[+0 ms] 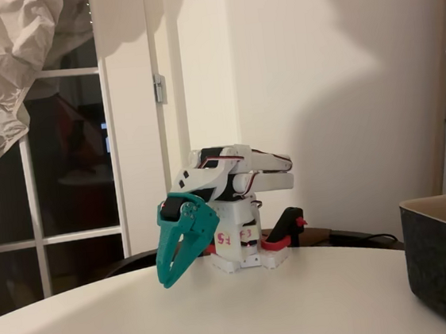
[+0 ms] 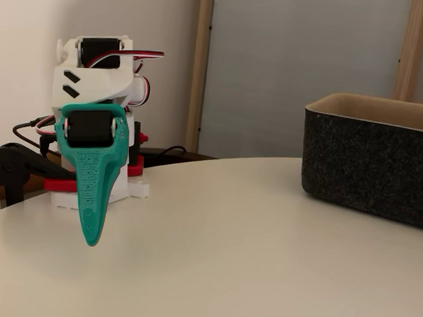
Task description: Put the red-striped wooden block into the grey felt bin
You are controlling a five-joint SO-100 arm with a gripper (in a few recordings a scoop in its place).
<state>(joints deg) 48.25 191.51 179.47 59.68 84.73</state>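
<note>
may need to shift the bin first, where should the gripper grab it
Probably the top of the bin's near wall, from above, one finger inside and one outside. The walls stand straight and the top is open, so the rim is the one part thin enough to pinch; the whole box looks too wide for the gripper.

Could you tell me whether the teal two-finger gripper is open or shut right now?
Shut: in a fixed view the teal two-finger gripper has its fingers meeting at one point, nothing between them, tip hanging just above the white round table.
</note>
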